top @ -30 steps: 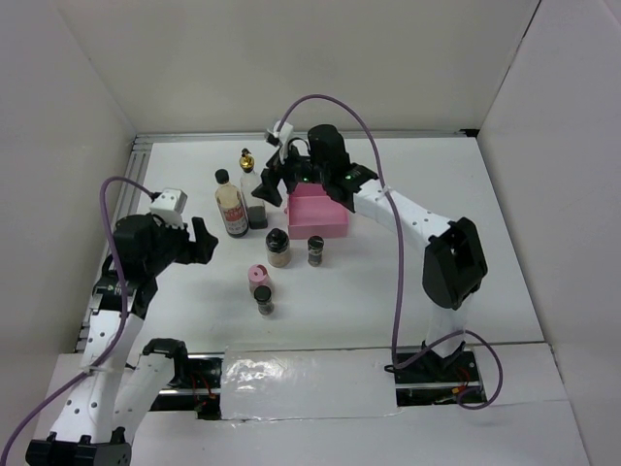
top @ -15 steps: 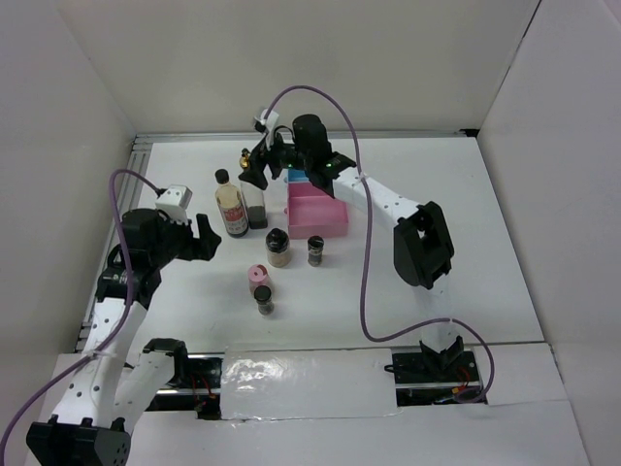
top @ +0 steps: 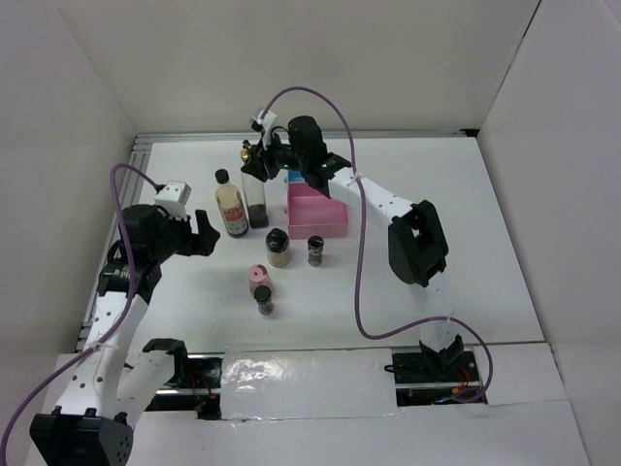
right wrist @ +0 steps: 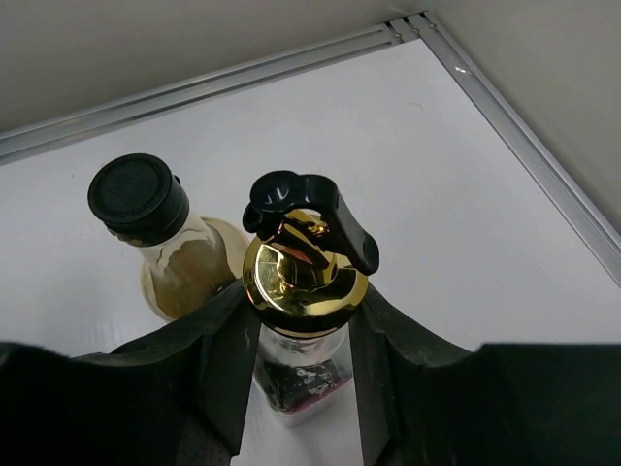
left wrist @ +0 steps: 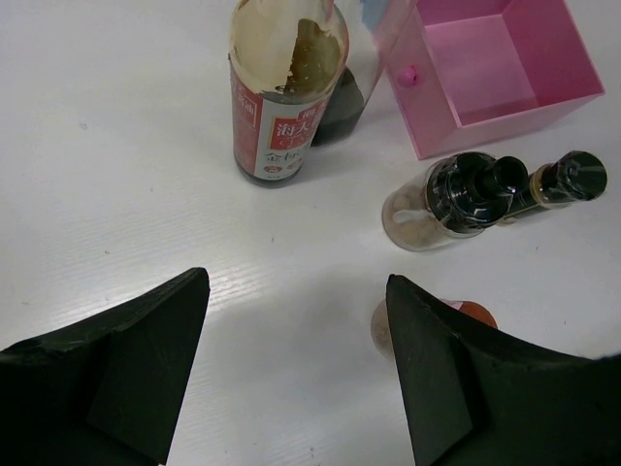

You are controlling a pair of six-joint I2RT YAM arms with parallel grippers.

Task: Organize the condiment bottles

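The clear bottle with the gold spout [right wrist: 303, 277] stands upright near the back of the table [top: 466, 243]. The black-capped bottle [top: 231, 206] is close at its left. The pink tray [top: 315, 216] is just beside it on the right, and a blue tray [top: 294, 178] peeks out behind that. In front of the pink tray stand a black-lidded jar [top: 277, 246] and a second black-lidded jar [top: 315, 249]. Nearer the arms are a pink-lidded jar [top: 258, 277] and a third black-lidded jar [top: 264, 303], close together. The right arm stretches far across the table, over the pink tray's back corner. The right pincer [right wrist: 303, 320] is clamped on the clear bottle's neck just under the gold top, one finger on either side. The left arm is bent at the table's left side. The left pincer [top: 202, 238] hangs above the bare surface with its jaws apart and nothing between them, facing the tall bottles and jars.
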